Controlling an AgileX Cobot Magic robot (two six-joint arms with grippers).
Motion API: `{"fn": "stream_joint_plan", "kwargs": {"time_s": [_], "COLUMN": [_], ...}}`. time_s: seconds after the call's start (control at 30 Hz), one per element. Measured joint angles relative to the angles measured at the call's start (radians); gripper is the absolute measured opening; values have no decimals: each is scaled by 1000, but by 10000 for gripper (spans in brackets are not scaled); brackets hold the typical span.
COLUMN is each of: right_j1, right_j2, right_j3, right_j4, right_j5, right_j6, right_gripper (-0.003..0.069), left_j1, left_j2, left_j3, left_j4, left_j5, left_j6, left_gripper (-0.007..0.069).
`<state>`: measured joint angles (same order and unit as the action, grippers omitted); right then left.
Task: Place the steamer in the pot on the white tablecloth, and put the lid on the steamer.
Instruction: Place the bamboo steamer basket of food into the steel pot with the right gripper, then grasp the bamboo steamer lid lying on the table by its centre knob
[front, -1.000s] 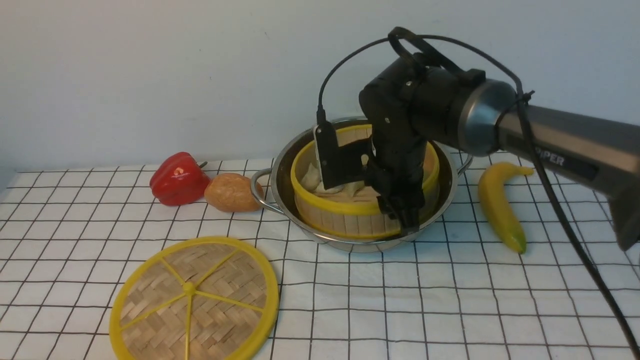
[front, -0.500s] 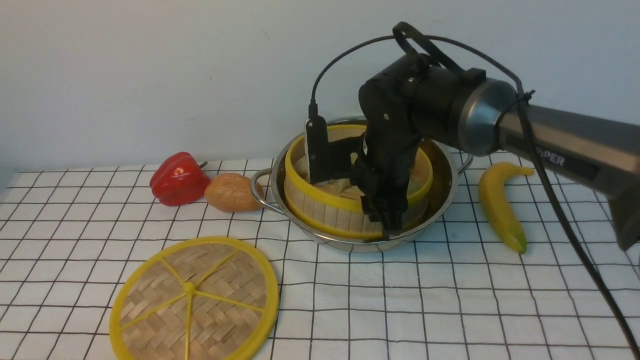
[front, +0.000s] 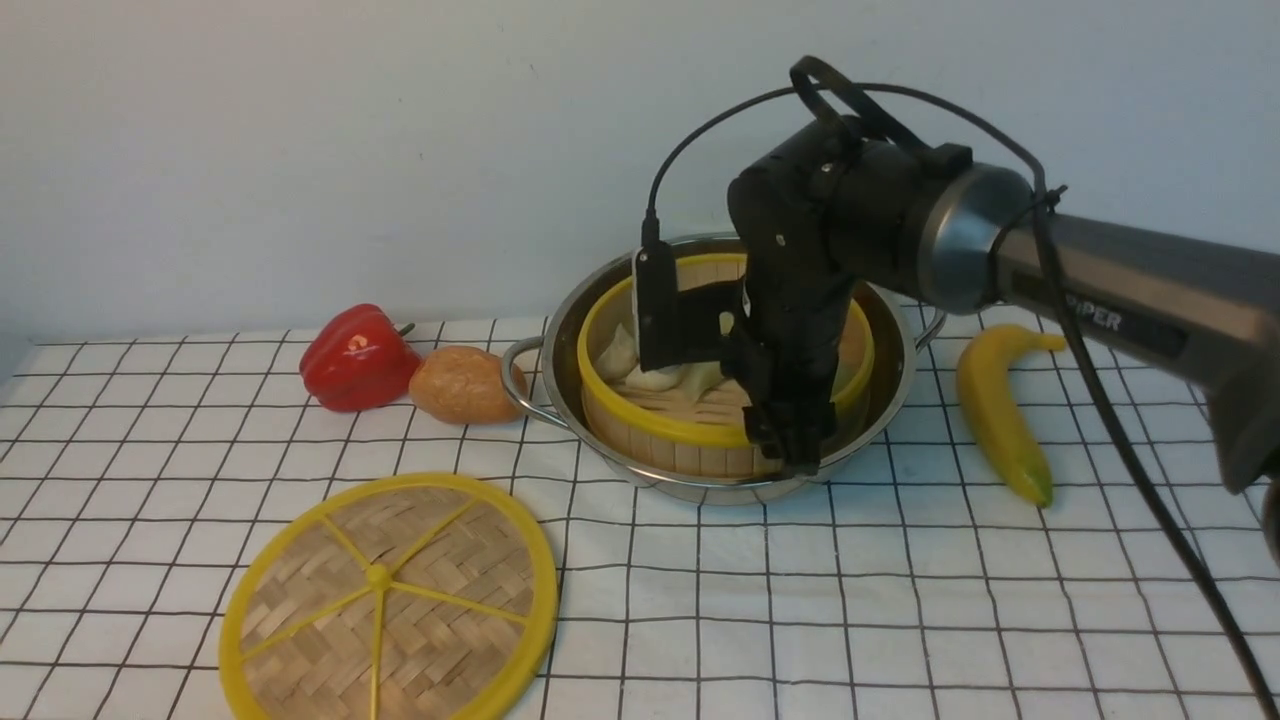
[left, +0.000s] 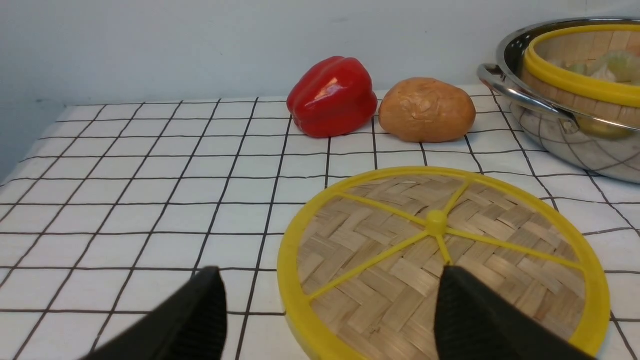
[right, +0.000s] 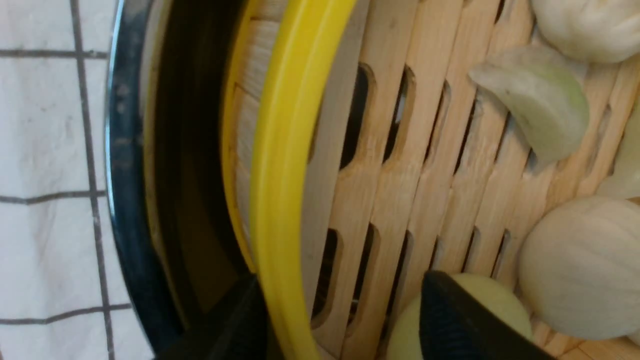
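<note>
The steamer (front: 690, 445), a bamboo basket with a yellow rim, sits inside the steel pot (front: 565, 335) on the white tablecloth (front: 900, 600). White and pale green buns (right: 570, 270) lie on its slatted floor. My right gripper (front: 790, 450) reaches down over the basket's near wall. In the right wrist view that gripper (right: 340, 320) is open, one finger outside the yellow rim (right: 285, 150) and one inside, with a gap showing. The lid (front: 390, 600), a flat woven disc, lies on the cloth at the front left. My left gripper (left: 330, 320) hovers open short of the lid's (left: 440, 250) near edge.
A red pepper (front: 355, 357) and a brown potato-like lump (front: 462, 384) lie just left of the pot's looped handle (front: 515, 380). A banana (front: 995, 410) lies to the pot's right. The right arm's cable hangs down toward the front right corner.
The steamer has dropped from a tilt to sit level and lower in the pot. The right jaws have spread apart, off the basket wall. The lid and left gripper have not moved.
</note>
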<state>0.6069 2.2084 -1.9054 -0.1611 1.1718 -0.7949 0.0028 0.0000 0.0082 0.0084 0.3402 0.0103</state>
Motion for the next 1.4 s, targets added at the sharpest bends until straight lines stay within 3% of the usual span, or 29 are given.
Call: {"fn": "stream_joint_plan", "kwargs": {"time_s": [0.2,0.73,1.17,1.27,1.37,1.4], "right_j1": [0,-1,-1,-1,-1,-1], "right_j2": [0,-6,-226,-261,-368,-375], "right_j3": [0,-5,-6,-6,-6,-6], "right_j4": [8,40,104,98,50,48], "right_j5": [9,45,54,55,-12,-17], "right_j6": [47,79,173,235,472,485], "right_gripper": [467,467,463,439,290,265], "left_j1": [0,0,0,0,0,0], "left_j2": [0,0,0,0,0,0], "left_j3": [0,0,0,0,0,0], "left_j4": [0,0,0,0,0,0], "left_j5": [0,0,0,0,0,0], "left_j6": [0,0,0,0,0,0], "left_gripper": [515,515,515,515,515,515]}}
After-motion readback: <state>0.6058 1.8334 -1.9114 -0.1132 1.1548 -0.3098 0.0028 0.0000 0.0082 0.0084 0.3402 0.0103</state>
